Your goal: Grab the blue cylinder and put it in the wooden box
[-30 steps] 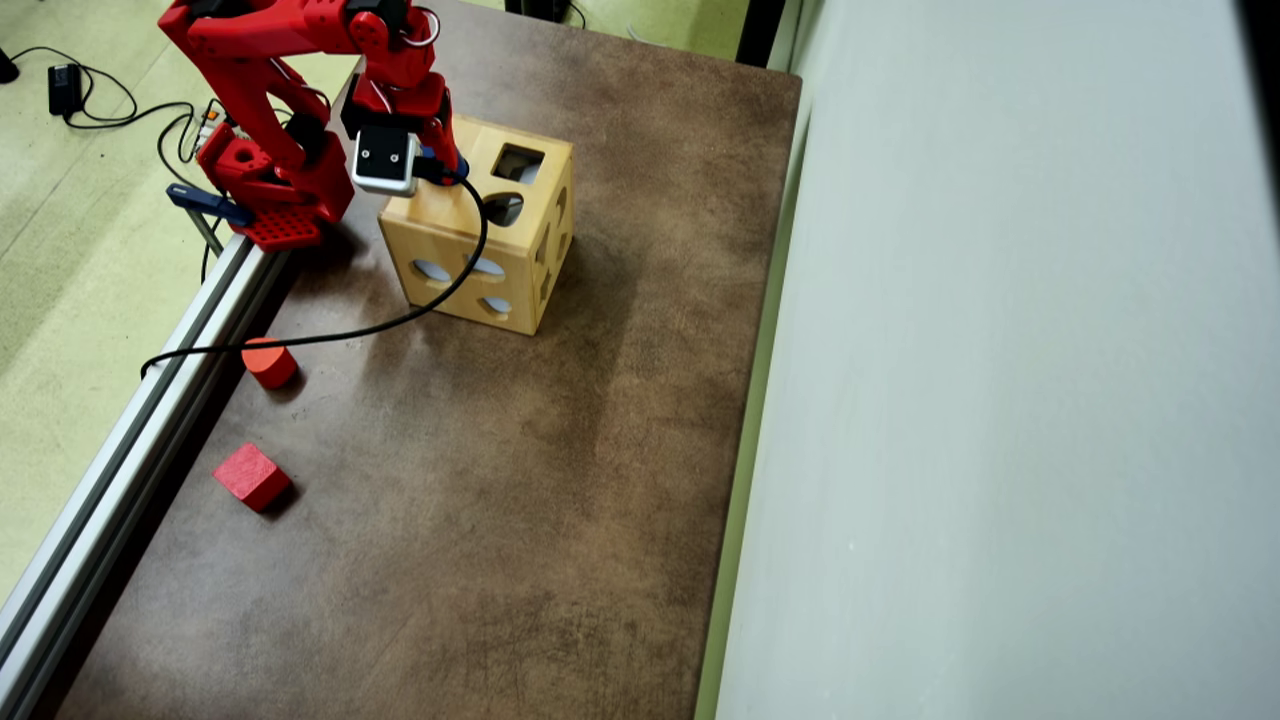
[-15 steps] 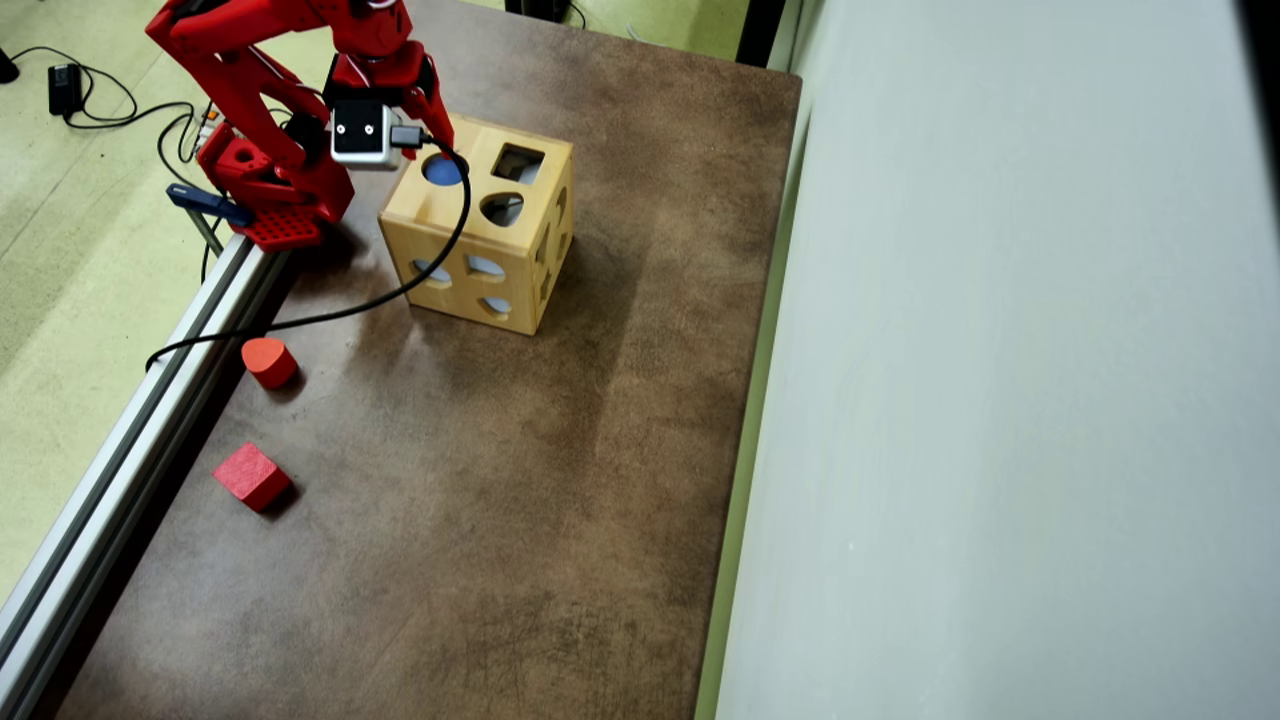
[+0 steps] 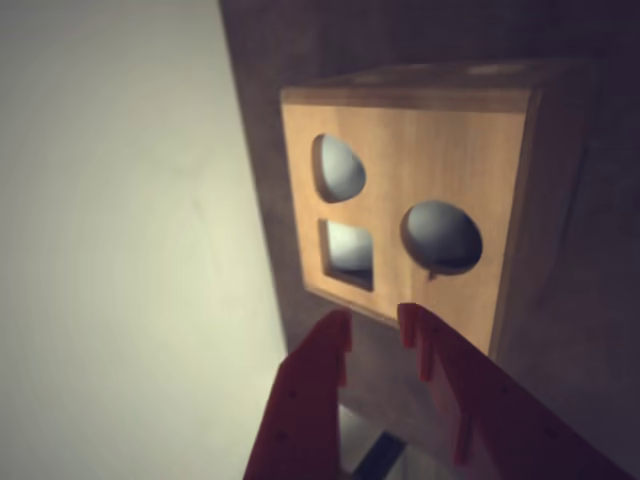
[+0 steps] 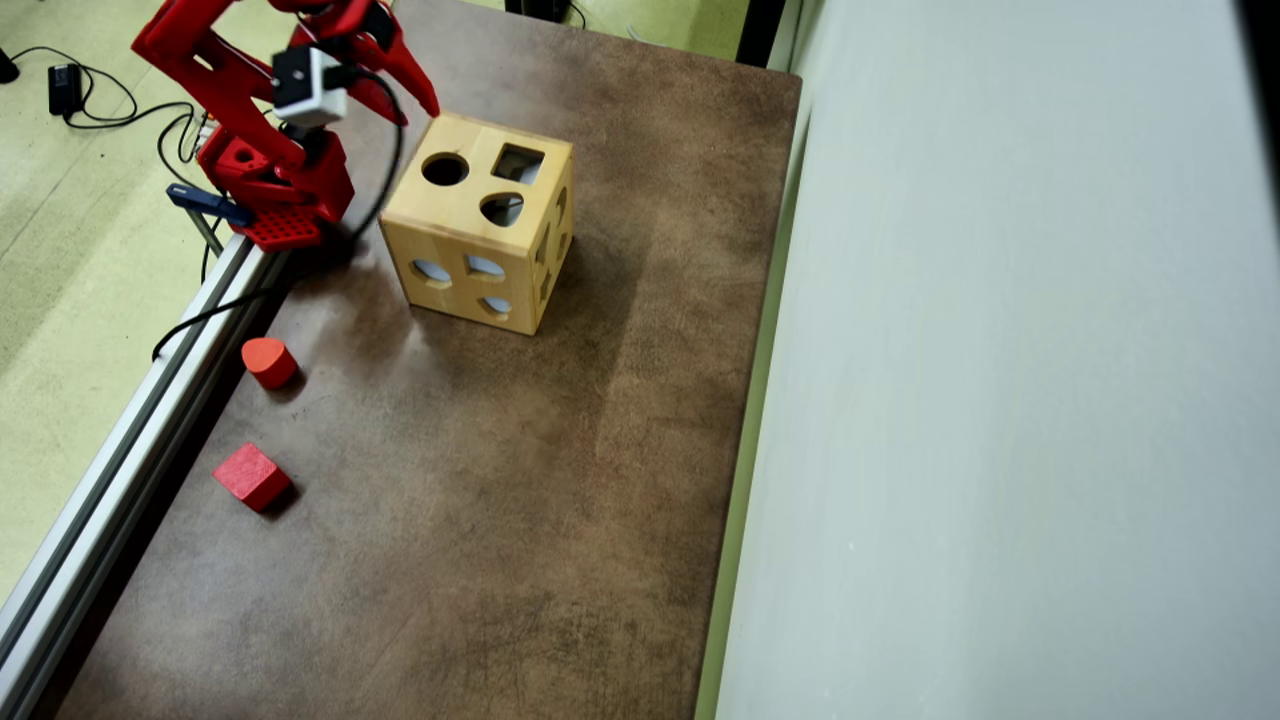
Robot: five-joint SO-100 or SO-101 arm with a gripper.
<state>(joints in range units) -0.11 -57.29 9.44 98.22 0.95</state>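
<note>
Claw (image 3: pixel 375 325): red fingers parted by a narrow gap, nothing between them in the wrist view.
Cube (image 4: pixel 251 476): red, on the brown table (image 4: pixel 480 520), well apart from the claw (image 4: pixel 425 100), toward the bottom left of the overhead view.
Rounded block (image 4: pixel 268 360): orange-red, nearer the claw than the cube.
Wooden box (image 4: pixel 478 220): just beside the claw tips; round, square and rounded holes on top.
Blue cylinder: not visible in either view.
Wrist view: wooden box (image 3: pixel 420 210) just past the fingertips.
</note>
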